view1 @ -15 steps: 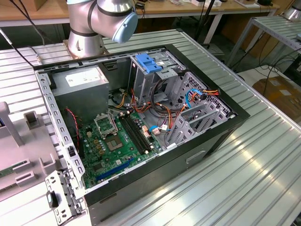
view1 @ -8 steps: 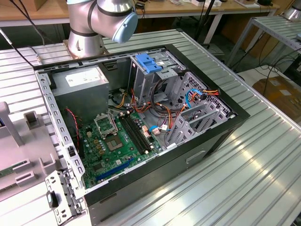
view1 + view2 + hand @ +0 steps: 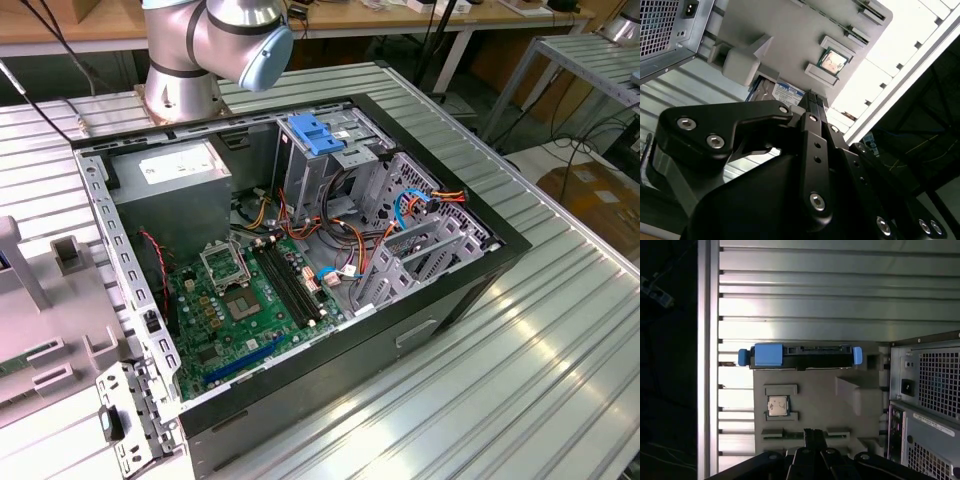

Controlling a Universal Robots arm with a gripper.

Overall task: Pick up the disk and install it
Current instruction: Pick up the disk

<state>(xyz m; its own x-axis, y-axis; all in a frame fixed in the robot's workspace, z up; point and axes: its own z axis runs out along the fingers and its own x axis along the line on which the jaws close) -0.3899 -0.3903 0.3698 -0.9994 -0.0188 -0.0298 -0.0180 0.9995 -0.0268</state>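
At the exterior view's left, one gray fixture (image 3: 75, 320) lies on the slatted table (image 3: 520, 340). In the first wrist view, one disk (image 3: 805, 351) stands on its long edge in a slot at the fixture's far rim. It has a dark, flat body in a black carrier, with one broad blue tab and two small blue end caps. One chip (image 3: 778, 405) sits in a pocket between the disk and the gripper (image 3: 813, 431). The gripper hangs over the fixture, apart from the disk, with its two fingers pressed together on nothing. To the right in the exterior view lies one open case (image 3: 440, 300), with one motherboard (image 3: 240, 300) and one blue latch (image 3: 315, 133).
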